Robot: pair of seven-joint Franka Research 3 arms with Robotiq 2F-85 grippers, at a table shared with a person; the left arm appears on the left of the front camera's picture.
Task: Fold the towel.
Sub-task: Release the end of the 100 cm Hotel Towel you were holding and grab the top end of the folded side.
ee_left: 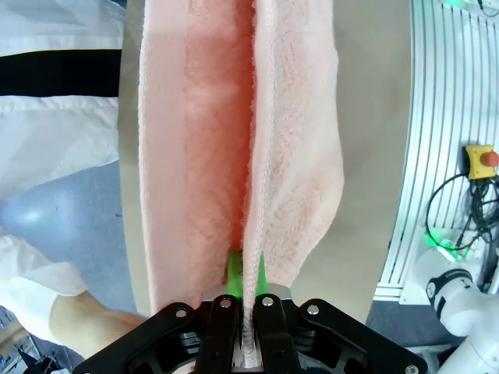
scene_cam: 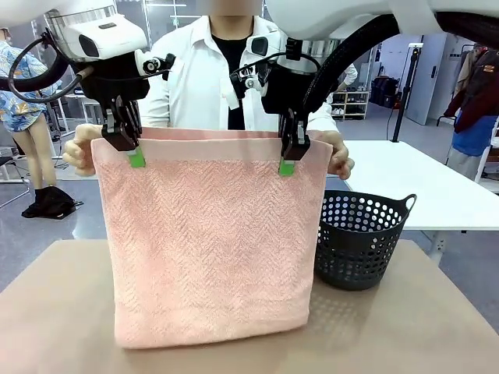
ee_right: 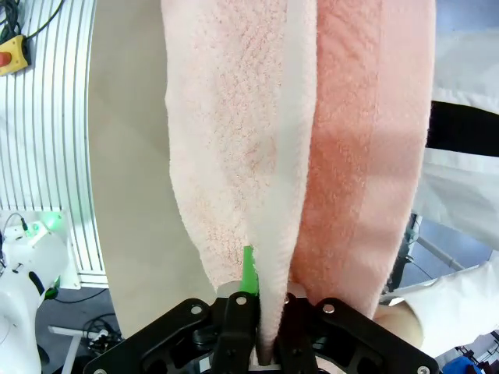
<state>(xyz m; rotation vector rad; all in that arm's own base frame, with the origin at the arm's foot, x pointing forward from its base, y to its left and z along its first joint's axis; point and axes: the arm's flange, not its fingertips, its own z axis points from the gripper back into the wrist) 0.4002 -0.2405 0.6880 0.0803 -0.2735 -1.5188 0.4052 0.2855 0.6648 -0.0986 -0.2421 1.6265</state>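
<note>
We held the towel (scene_cam: 207,249) up beside the basket (scene_cam: 360,238), its bottom hanging free above the surface (scene_cam: 47,312). Our left pincer (scene_cam: 134,156) and right pincer (scene_cam: 287,164) were both shut tight on its top hem. The person's hands (scene_cam: 339,160) held the corners too. If anyone pulled hard, the hem could slip out and the towel could flop down.

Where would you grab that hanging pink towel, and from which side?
By its plain top hem, near the corners, coming down from above. The towel hangs flat, so that band is a thin, straight edge. The left pincer and right pincer pinch it there.
</note>
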